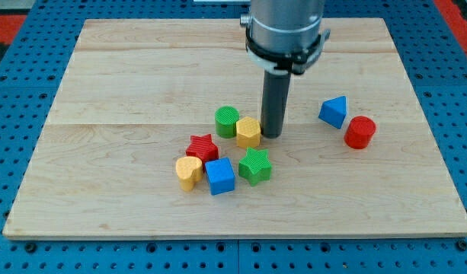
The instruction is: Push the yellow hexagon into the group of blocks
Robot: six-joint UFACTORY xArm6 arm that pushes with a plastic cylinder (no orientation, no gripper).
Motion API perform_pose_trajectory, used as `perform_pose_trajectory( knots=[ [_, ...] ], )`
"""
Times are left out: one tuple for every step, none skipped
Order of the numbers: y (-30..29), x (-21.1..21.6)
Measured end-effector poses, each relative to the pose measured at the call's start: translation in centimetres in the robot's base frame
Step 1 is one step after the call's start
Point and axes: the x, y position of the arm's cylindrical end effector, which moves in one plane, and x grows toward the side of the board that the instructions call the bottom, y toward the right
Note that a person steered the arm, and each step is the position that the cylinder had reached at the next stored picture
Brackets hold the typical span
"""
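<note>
The yellow hexagon [248,132] sits near the board's middle, touching the green cylinder [227,121] on its left. My tip [272,135] stands right against the hexagon's right side. Below them lie a red star [203,147], a yellow heart [188,172], a blue cube [219,176] and a green star [255,166], close together. The hexagon is a small gap above the green star and to the right of the red star.
A blue triangular block [334,111] and a red cylinder [360,132] sit apart at the view's right. The wooden board [126,84] lies on a blue pegboard surface. The arm's grey body [285,30] hangs over the board's top middle.
</note>
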Motion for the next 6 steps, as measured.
perform_pose_trajectory(
  knots=[
    [0.3,0.4],
    [0.5,-2.7],
    [-3.2,-3.4],
    [-3.6,-1.0],
    [-3.8,0.5],
    [-2.0,0.4]
  ],
)
